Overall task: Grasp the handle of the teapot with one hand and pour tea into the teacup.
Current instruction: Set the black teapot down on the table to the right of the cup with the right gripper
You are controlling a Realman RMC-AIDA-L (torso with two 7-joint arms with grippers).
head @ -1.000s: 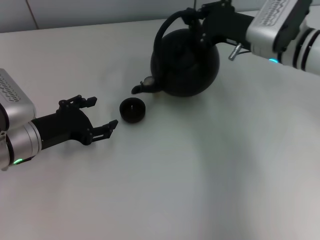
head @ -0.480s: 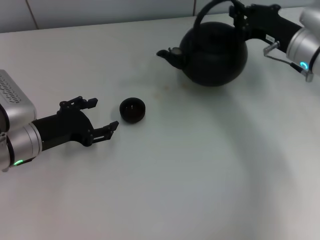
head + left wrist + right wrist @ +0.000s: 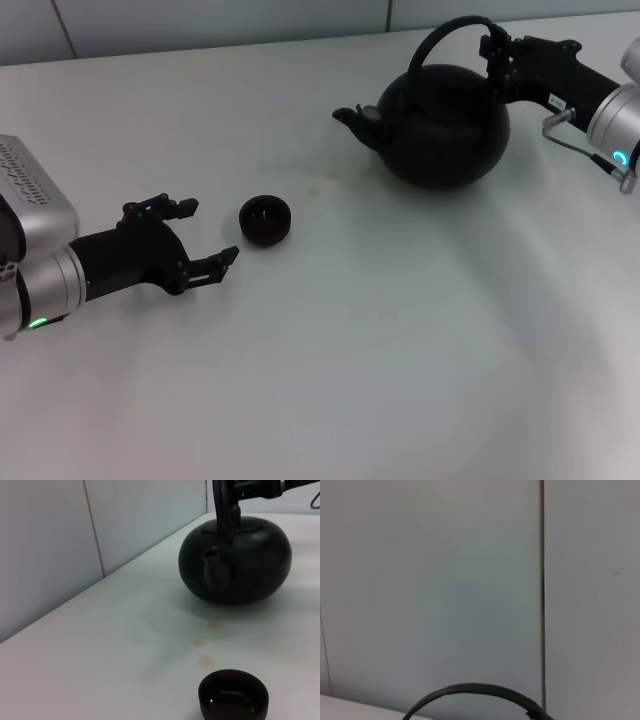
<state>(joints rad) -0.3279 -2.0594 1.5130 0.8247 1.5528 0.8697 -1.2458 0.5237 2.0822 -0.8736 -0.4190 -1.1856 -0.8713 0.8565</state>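
The round matte black teapot (image 3: 445, 130) is upright at the far right of the white table, its stubby spout (image 3: 352, 117) pointing left. My right gripper (image 3: 497, 52) is shut on the right side of the arched handle (image 3: 445, 32). The tiny black teacup (image 3: 265, 220) sits well left of the pot and nearer me. In the left wrist view the teacup (image 3: 233, 700) is close, with the teapot (image 3: 240, 565) behind it. My left gripper (image 3: 210, 228) rests open just left of the cup, holding nothing. The right wrist view shows only the handle (image 3: 470, 690) against the wall.
A white tiled wall (image 3: 75, 540) runs along the table's far edge behind the pot. A few small brownish spots (image 3: 206, 643) mark the table between cup and pot. Bare white tabletop (image 3: 400, 350) spreads across the front and middle.
The teapot, earlier tipped with its spout close above the cup, has been carried right and away from it and now is upright. The left arm has not moved.
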